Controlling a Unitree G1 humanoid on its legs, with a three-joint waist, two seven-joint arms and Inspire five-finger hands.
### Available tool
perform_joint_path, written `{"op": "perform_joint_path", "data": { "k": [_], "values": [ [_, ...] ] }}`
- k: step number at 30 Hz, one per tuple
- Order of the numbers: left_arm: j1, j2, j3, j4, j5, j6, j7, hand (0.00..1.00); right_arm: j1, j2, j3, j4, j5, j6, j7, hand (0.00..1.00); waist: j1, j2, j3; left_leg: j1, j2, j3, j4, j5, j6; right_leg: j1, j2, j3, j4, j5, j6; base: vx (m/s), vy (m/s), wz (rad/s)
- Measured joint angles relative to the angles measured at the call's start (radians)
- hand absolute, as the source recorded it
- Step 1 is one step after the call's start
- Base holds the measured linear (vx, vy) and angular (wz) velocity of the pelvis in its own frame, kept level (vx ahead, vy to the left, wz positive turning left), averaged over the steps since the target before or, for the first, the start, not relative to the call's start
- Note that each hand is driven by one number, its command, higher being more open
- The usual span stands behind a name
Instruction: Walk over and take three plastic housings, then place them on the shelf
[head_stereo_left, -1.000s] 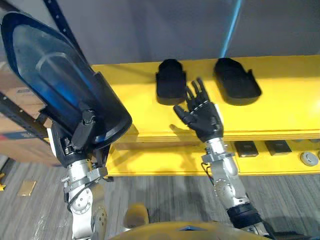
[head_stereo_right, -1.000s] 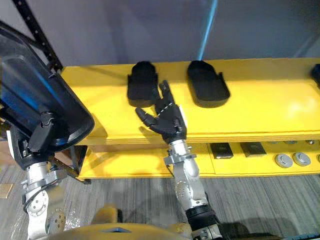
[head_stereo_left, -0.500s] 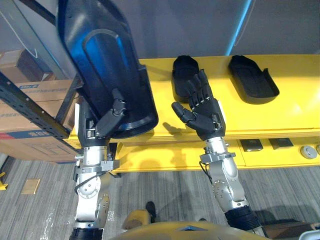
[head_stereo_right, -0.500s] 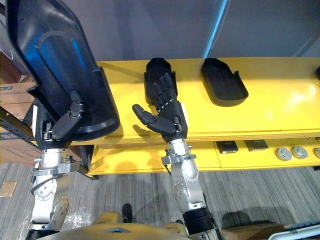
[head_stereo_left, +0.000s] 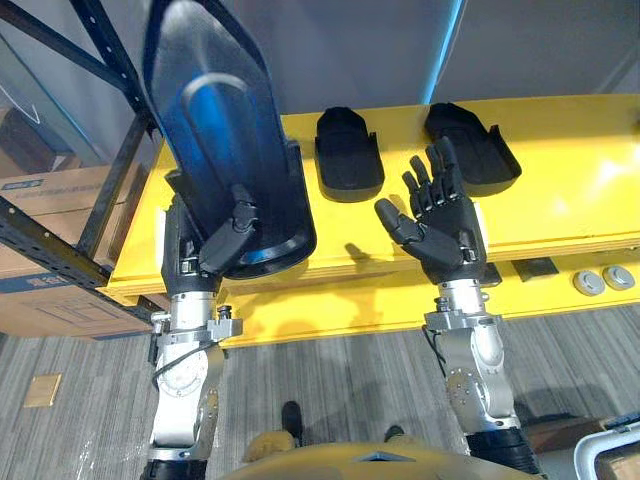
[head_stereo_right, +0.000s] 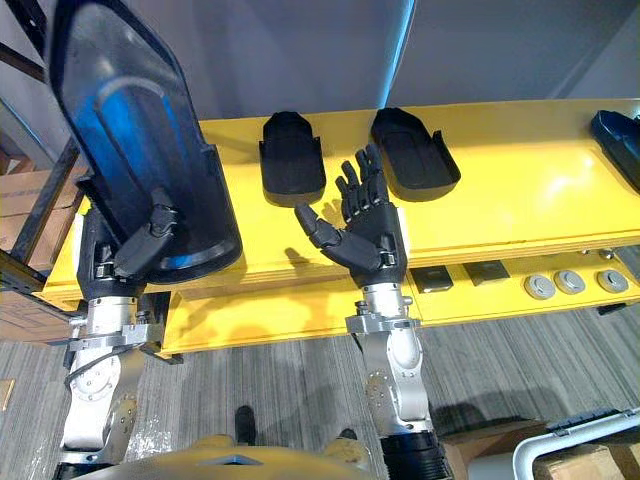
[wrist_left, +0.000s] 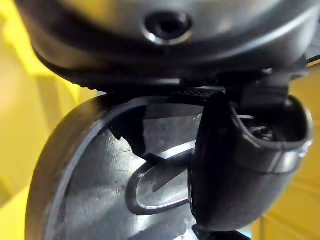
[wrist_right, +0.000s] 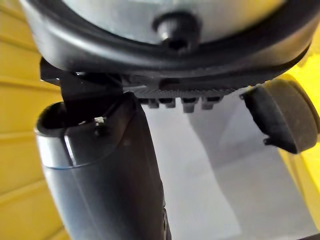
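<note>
Eye views: the left robot hand (head_stereo_left: 195, 262) grasps the large housing (head_stereo_left: 215, 110) upright above the shelf (head_stereo_left: 580, 190), right robot hand (head_stereo_left: 440, 225) spread empty; left wrist view: stiff, glossy plastic, probably light but slippery, best held by its rim.

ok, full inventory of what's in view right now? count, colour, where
held housing: 1, dark and glossy, upright in the left hand
shelf housings: 2, black, lying side by side on the shelf top, second at
dark part: 1, dark blue, far right of the shelf top, cut off by the frame
shelf: 1, yellow, across the front
square plates: 2, dark, lower level, right of the right arm
round discs: 3, silver, lower level, right of the plates
cardboard boxes: count unclear, brown, far left
rack: 1, dark metal, far left
floor: grey wood-look planks
left hand: dark, thumb curled over the held housing
right hand: dark, open, holding nothing, before the shelf
</note>
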Motion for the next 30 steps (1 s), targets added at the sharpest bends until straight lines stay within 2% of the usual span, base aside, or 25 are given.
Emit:
{"op": "perform_joint_path", "data": {
  "k": [4, 8, 11, 14, 17, 20, 22, 24, 27, 30],
  "values": [
    [-0.103, 0.019, 0.047, 0.126, -0.002, 0.013, 0.057, 0.00, -0.016, -0.013, 0.003, -0.049, 0.039, -0.001, 0.046, 1.00, -0.005, 0.031, 0.054, -0.019, -0.001, -0.006, -0.001, 0.021, 0.000, -0.048, -0.005, 0.012, 0.053, -0.012, -0.010, -0.02, 0.017, 0.01],
    [-0.224, 0.053, 0.078, 0.189, -0.062, 0.015, 0.076, 0.00, -0.048, -0.019, 0.051, -0.050, 0.038, 0.006, 0.054, 1.00, -0.024, 0.034, 0.079, -0.034, -0.003, -0.008, -0.004, 0.034, 0.000, -0.091, -0.013, 0.021, 0.111, -0.035, -0.010, -0.05, 0.017, 0.00],
    [-0.349, 0.090, 0.074, 0.257, -0.107, -0.007, 0.069, 0.00, -0.089, -0.056, 0.083, -0.050, 0.037, 0.035, 0.074, 1.00, -0.027, 0.042, 0.095, -0.044, -0.003, -0.004, -0.007, 0.048, 0.000, -0.134, -0.021, 0.038, 0.166, -0.052, -0.013, -0.05, 0.004, -0.05],
    [-0.444, 0.147, 0.080, 0.345, -0.138, -0.012, 0.076, 0.00, -0.122, -0.091, 0.125, -0.050, 0.027, 0.073, 0.098, 1.00, -0.050, 0.061, 0.116, -0.043, -0.008, 0.002, -0.007, 0.057, -0.002, -0.165, -0.035, 0.056, 0.228, -0.076, -0.013, -0.06, -0.002, -0.06],
    [-0.473, 0.189, 0.090, 0.407, -0.152, -0.010, 0.078, 0.00, -0.120, -0.094, 0.150, -0.050, 0.028, 0.118, 0.113, 1.00, -0.059, 0.064, 0.119, -0.043, -0.010, 0.022, -0.008, 0.059, -0.005, -0.199, -0.041, 0.081, 0.273, -0.096, -0.009, -0.06, -0.016, -0.19],
    [-0.491, 0.207, 0.112, 0.474, -0.171, 0.017, 0.078, 0.00, -0.121, -0.125, 0.181, -0.052, 0.029, 0.156, 0.119, 1.00, -0.070, 0.077, 0.130, -0.053, -0.009, 0.042, -0.010, 0.056, -0.014, -0.237, -0.045, 0.101, 0.319, -0.114, -0.011, -0.05, -0.033, -0.09],
    [-0.501, 0.224, 0.121, 0.530, -0.179, 0.038, 0.078, 0.00, -0.119, -0.131, 0.200, -0.059, 0.029, 0.162, 0.117, 1.00, -0.076, 0.082, 0.135, -0.058, -0.008, 0.049, -0.012, 0.057, -0.015, -0.255, -0.047, 0.107, 0.342, -0.123, -0.014, -0.03, -0.039, -0.06],
    [-0.529, 0.245, 0.141, 0.584, -0.202, 0.082, 0.078, 0.00, -0.120, -0.131, 0.212, -0.147, 0.028, 0.176, 0.112, 1.00, -0.076, 0.088, 0.155, -0.075, -0.003, 0.071, -0.011, 0.059, -0.019, -0.287, -0.052, 0.119, 0.366, -0.126, -0.019, -0.02, -0.034, -0.10],
    [-0.567, 0.248, 0.177, 0.643, -0.234, 0.110, 0.077, 0.00, -0.121, -0.131, 0.218, -0.251, 0.028, 0.174, 0.113, 1.00, -0.078, 0.087, 0.169, -0.091, -0.003, 0.100, -0.008, 0.061, -0.018, -0.321, -0.059, 0.128, 0.395, -0.132, -0.025, 0.01, -0.040, -0.07],
    [-0.586, 0.256, 0.199, 0.653, -0.261, 0.126, 0.077, 0.00, -0.121, -0.132, 0.217, -0.265, 0.028, 0.173, 0.113, 1.00, -0.078, 0.083, 0.173, -0.102, -0.006, 0.108, 0.020, 0.053, -0.018, -0.326, -0.068, 0.133, 0.409, -0.144, -0.025, 0.05, -0.045, 0.01]
  ]
}}
